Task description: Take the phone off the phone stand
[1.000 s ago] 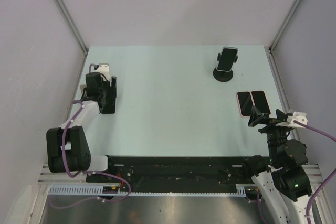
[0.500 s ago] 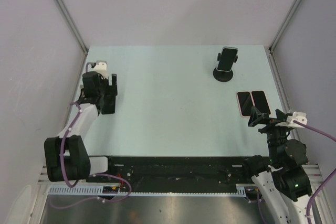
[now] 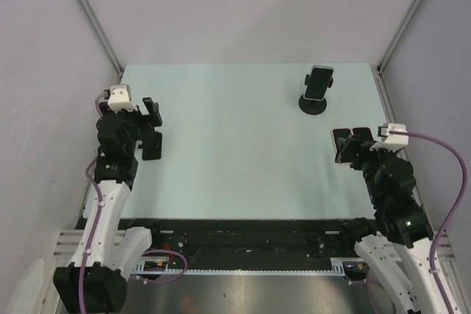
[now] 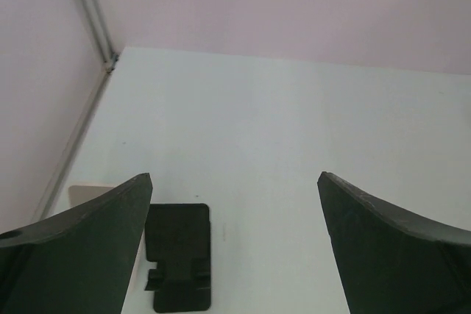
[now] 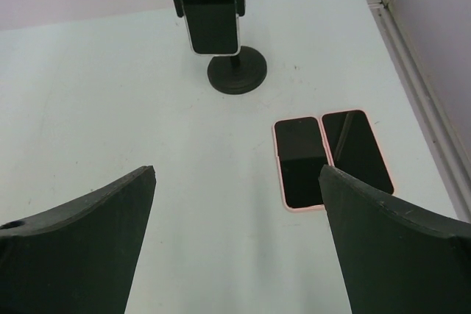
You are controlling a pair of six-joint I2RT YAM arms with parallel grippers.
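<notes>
**A:** From above, what lies around the phone?

**B:** The phone (image 3: pixel 319 82) stands upright, clamped in the phone stand (image 3: pixel 313 104) at the far right of the worktop (image 3: pixel 235 152), near the back edge. Closer to the arms, along the right edge, a pink-cased phone (image 3: pixel 339 134) and a second flat phone (image 3: pixel 362 134) lie side by side. The right claw (image 3: pixel 352 145) hangs over their near ends, its jaws wide apart with nothing between them.

**A:** And the other arm?

**B:** The left claw (image 3: pixel 152 127) is by the left edge, well apart from the stand, and it too is spread wide and holds nothing. A broad stretch of worktop runs between the two claws (walls close it in on three sides).

**A:** The left wrist view?

**B:** Its jaws frame the far left corner, where a corner rail (image 4: pixel 92 12) climbs the walls. A small black flat piece (image 4: pixel 179 255) lies just beside the left jaw. A pale card (image 4: pixel 88 193) shows at that jaw's outer edge.

**A:** The right wrist view?

**B:** The stand is straight ahead on its round base, side clips gripping the phone, whose top is cut off by the frame. The two flat phones touch along their long edges, off to the right between claw and stand. Bare worktop leads to the base on their left. A side rail (image 5: pixel 419 86) marks the right edge.
</notes>
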